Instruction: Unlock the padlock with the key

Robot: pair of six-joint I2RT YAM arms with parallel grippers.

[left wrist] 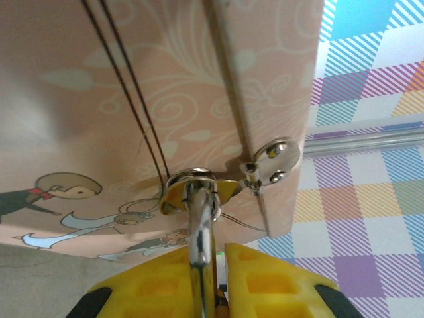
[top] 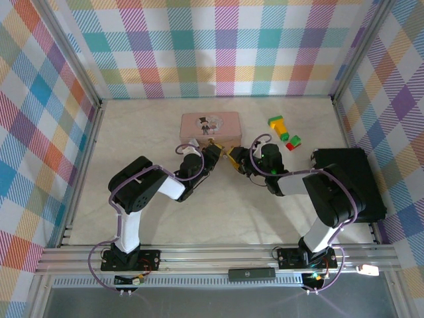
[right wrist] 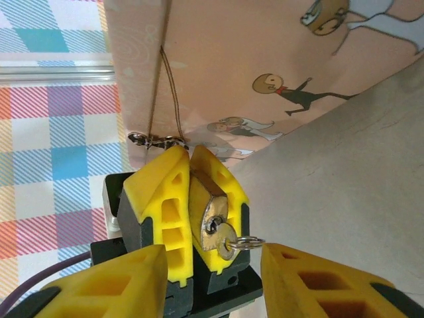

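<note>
Left gripper (right wrist: 190, 156) pinches padlock (right wrist: 207, 202), key (right wrist: 225, 240) in it, right gripper (right wrist: 211, 265) spread.
Nearest us, we see the right gripper's fingers standing apart, with the key between them. The key sits in the padlock's keyhole, and its small ring (right wrist: 248, 243) is close to one finger. The left gripper's yellow fingers press on the brass body from both sides. Farther on, the silver shackle (left wrist: 199, 225) runs up to the clasp (left wrist: 275, 159) on the pink tin (right wrist: 265, 53).
</note>
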